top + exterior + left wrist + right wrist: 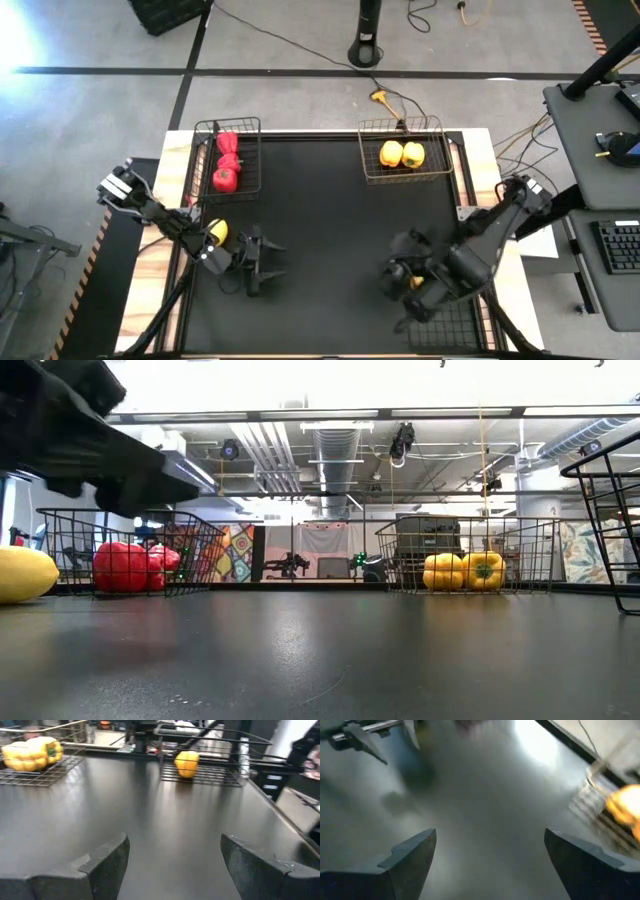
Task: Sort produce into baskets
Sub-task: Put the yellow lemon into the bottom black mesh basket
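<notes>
Mostly sorted now: red peppers (227,160) and yellow peppers (401,154) sit in baskets, one fruit (216,232) waits on the worktop (330,230), both grippers' fingers spread, empty.

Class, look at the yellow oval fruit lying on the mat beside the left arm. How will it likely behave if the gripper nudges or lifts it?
The yellow oval fruit is smooth and rounded, so a nudge would probably roll it across the flat black mat. Its glossy skin may slip between the left gripper's open fingers. It looks firm, likely keeping its shape.
</notes>
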